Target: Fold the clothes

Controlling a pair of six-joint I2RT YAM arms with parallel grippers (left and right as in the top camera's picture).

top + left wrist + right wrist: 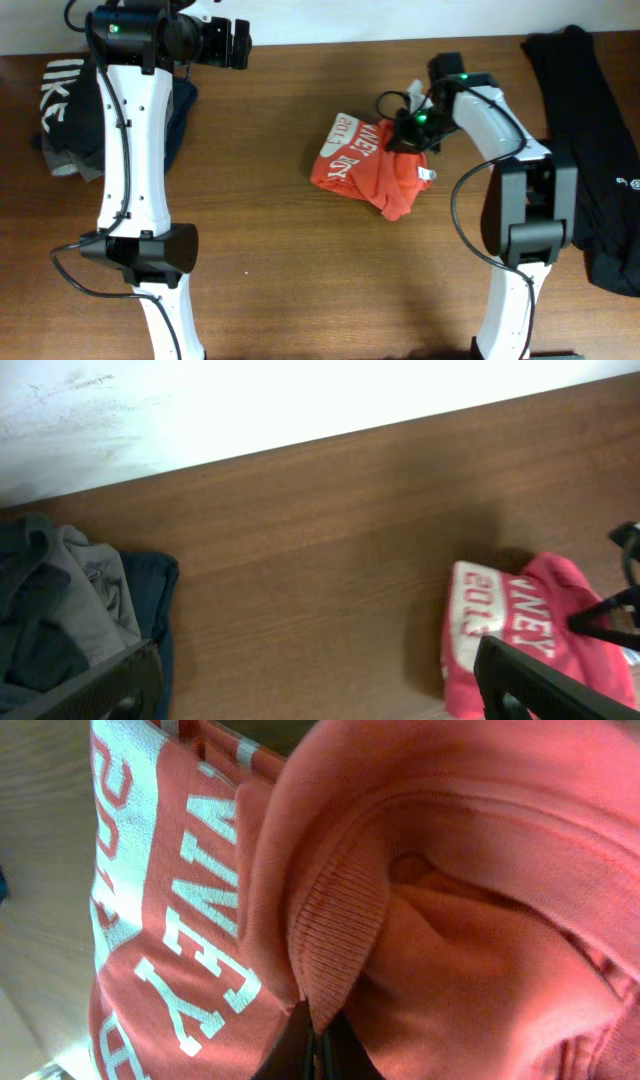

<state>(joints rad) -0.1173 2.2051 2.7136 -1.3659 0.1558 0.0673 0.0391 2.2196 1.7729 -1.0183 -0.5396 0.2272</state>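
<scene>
The red-orange T-shirt [365,165] lies crumpled mid-table, white lettering up; it also shows in the left wrist view [520,640]. A white tag [424,174] shows at its right edge. My right gripper [408,135] is at the shirt's upper right edge and is shut on the ribbed collar [330,930], which fills the right wrist view; its fingers [320,1050] pinch the collar fold. My left gripper [238,43] is open and empty at the far left back of the table, its fingers [320,695] spread wide over bare wood.
A pile of dark and grey clothes [75,115] lies at the far left, also in the left wrist view [60,610]. A black garment [590,130] lies along the right edge. A white wall [250,400] stands behind the table.
</scene>
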